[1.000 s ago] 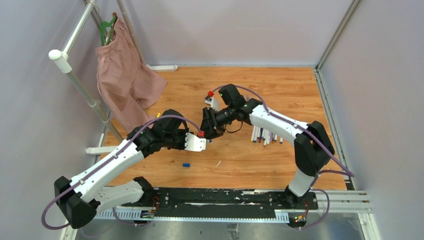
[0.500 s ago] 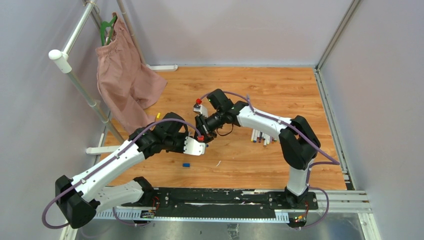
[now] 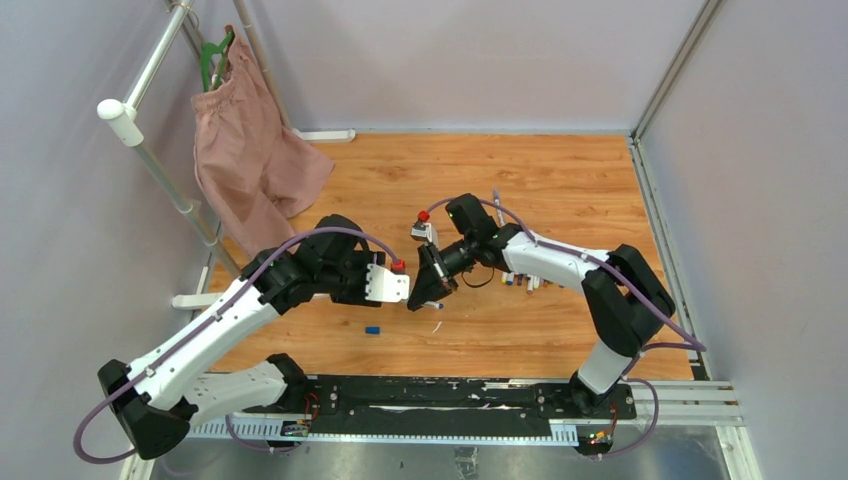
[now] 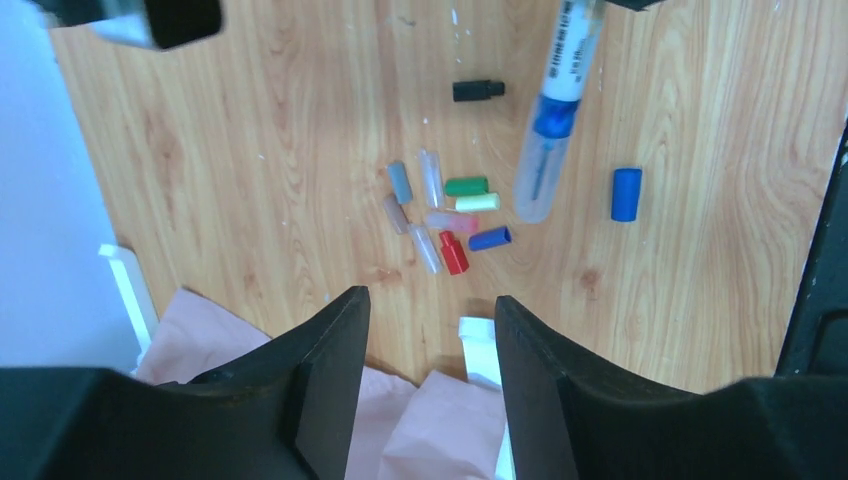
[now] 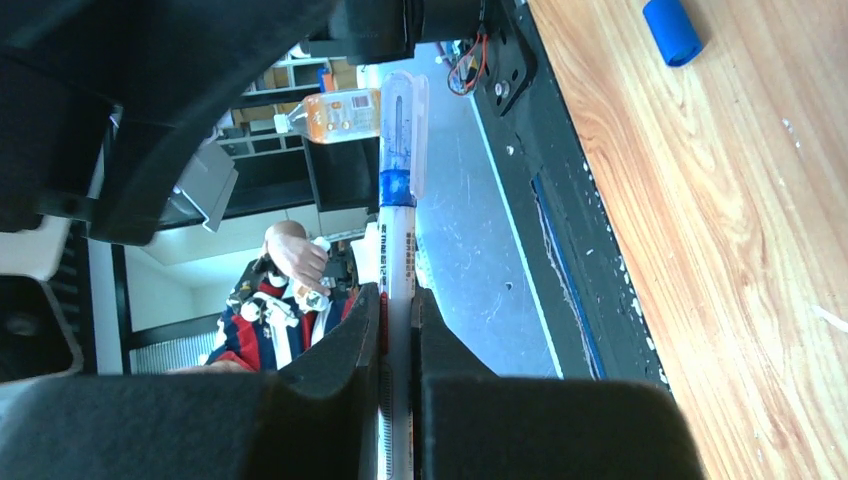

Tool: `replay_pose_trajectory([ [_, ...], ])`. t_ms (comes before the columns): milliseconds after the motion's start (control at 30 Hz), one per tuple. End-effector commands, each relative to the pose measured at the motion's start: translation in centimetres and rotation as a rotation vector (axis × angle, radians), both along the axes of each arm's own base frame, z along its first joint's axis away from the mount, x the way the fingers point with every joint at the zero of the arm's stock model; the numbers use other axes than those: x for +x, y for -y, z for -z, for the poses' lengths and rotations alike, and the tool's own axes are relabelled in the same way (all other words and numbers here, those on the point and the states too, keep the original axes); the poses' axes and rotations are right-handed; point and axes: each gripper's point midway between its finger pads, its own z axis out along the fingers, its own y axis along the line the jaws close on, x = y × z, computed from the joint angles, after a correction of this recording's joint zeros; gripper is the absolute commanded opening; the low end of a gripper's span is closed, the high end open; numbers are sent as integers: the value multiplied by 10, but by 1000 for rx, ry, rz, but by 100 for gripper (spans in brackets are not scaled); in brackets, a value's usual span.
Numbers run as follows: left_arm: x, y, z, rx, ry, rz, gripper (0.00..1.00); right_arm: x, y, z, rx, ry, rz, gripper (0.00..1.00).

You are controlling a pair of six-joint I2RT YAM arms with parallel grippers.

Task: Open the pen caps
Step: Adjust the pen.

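Lying bunched on the wood-grain tabletop (image 4: 250,150): short plastic pen caps (image 4: 466,186) in grey, clear, green, pale yellow, pink, red and blue, touching or just beside one another. Apart from them, a black stepped cap (image 4: 478,90) and a blue cylindrical cap (image 4: 626,194). Hanging above that spread, a white-barrelled pen (image 5: 397,250) with a translucent cap (image 4: 535,185), apparently still seated over the blue tip. Pinched tight on the barrel, right gripper (image 5: 398,300). Spread apart and holding nothing, left gripper (image 4: 428,300), near the pen's capped end.
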Motion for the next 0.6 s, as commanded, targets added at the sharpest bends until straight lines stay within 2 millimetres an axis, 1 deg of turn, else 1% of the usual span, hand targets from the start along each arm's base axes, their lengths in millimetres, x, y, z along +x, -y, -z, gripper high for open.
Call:
replay_pose_trajectory([
  [0,-15,0,-17,-46,-48,13,56,-12,11,-13,86,-5,-59,0],
  [67,-26,0,-18,-49,-91,49,59,-15,13,-15,99,4,-73,0],
  [167,-43,2,-18,-50,-165,110,59,-18,15,-18,118,16,-91,0],
  [233,-49,4,-17,-58,-198,133,59,-19,16,-19,124,16,-99,0],
  [367,-55,10,-16,-80,-226,160,59,-18,13,-19,111,-26,-95,0],
  [467,-54,12,-16,-79,-230,164,56,-18,3,-27,136,-84,-84,0],
  [567,-53,11,-14,-68,-225,175,53,-16,-6,-38,188,-113,-75,0],
])
